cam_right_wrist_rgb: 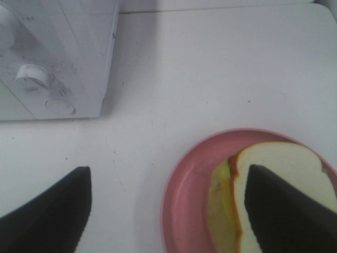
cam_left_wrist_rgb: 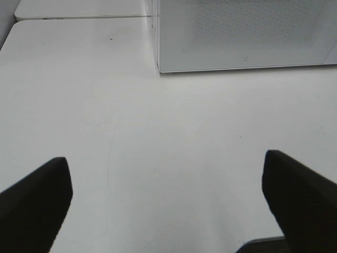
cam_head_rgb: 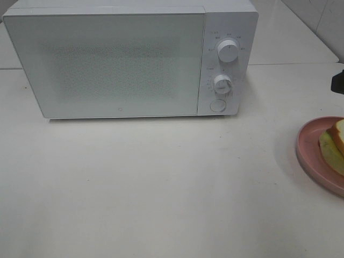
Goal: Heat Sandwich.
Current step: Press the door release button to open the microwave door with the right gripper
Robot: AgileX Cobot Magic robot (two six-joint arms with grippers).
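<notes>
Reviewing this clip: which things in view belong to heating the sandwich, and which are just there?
Job: sandwich, pink plate under it, microwave with door shut, left tool and right tool, both open.
Just there: table, second table behind the microwave.

Glossy white microwave, smooth matt table

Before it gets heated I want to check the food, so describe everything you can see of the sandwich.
The sandwich is a white bread slice with tan-orange crust over a pale yellow-green filling. It lies flat on a round pink plate, right of the closed microwave. Only the plate touches it; the open right gripper hangs above, one of its fingers hiding part.
</notes>
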